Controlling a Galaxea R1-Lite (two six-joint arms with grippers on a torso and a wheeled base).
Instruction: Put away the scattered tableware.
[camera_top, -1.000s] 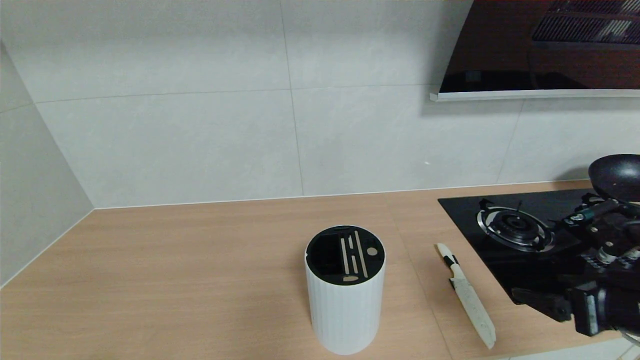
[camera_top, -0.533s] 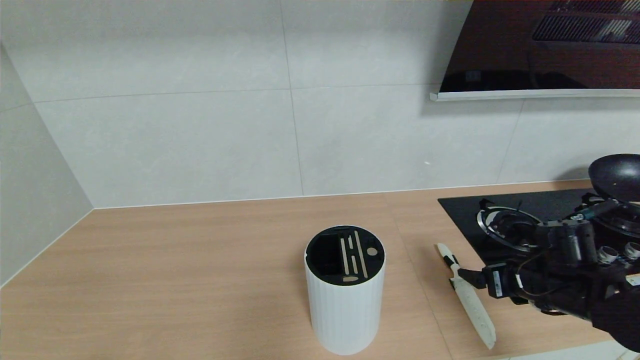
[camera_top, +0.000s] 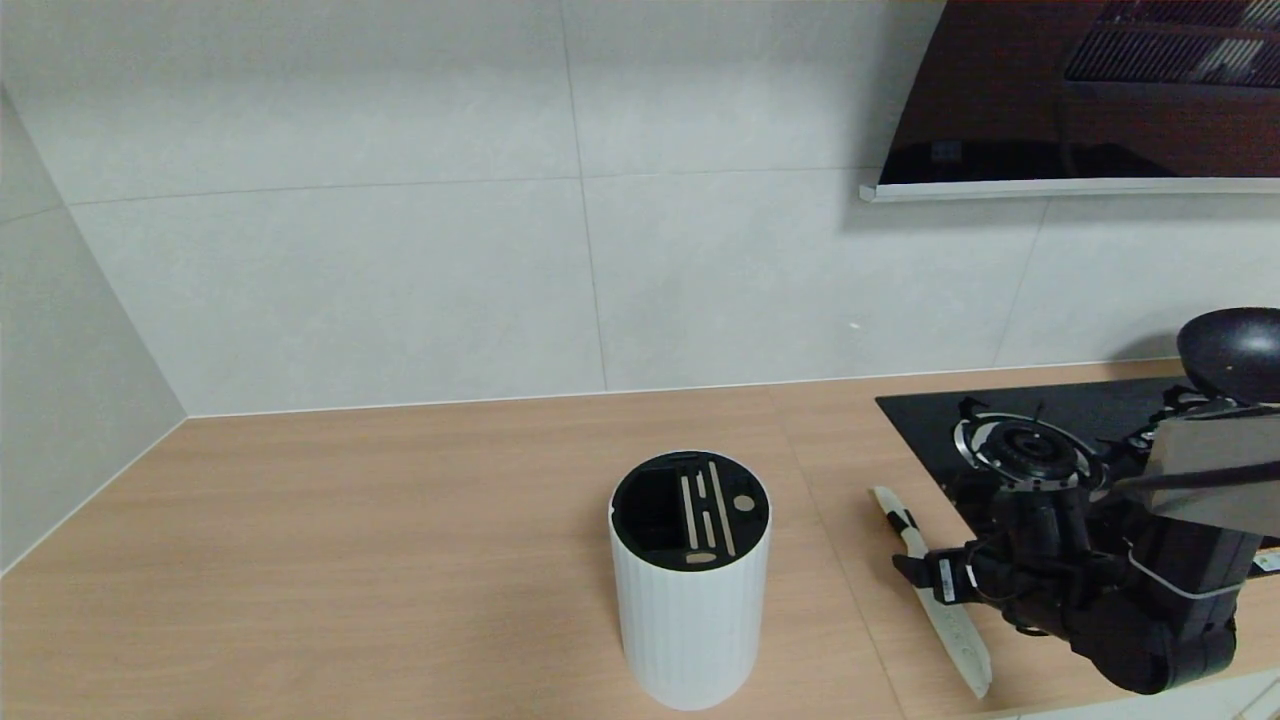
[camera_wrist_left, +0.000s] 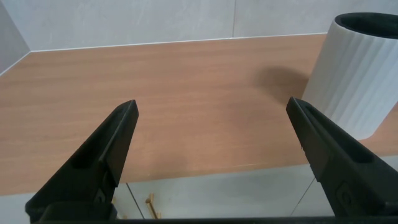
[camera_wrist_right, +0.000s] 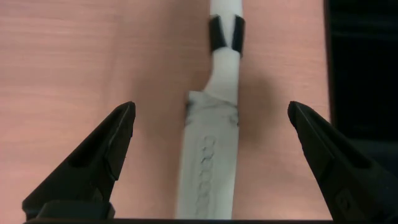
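My right gripper (camera_wrist_right: 210, 112) hangs spread over the knife (camera_wrist_right: 208, 168), with the stove (camera_top: 925, 420) just beside. It hides the knife's middle from the head camera. The left gripper (camera_wrist_left: 211, 109) also gapes, near the holder (camera_wrist_left: 357, 74).

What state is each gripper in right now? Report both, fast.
Left gripper: open, holding nothing.
Right gripper: open, fingers on either side of the knife, not closed on it.

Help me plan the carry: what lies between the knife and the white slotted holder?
The head view shows just bare wooden counter between the knife and the holder.
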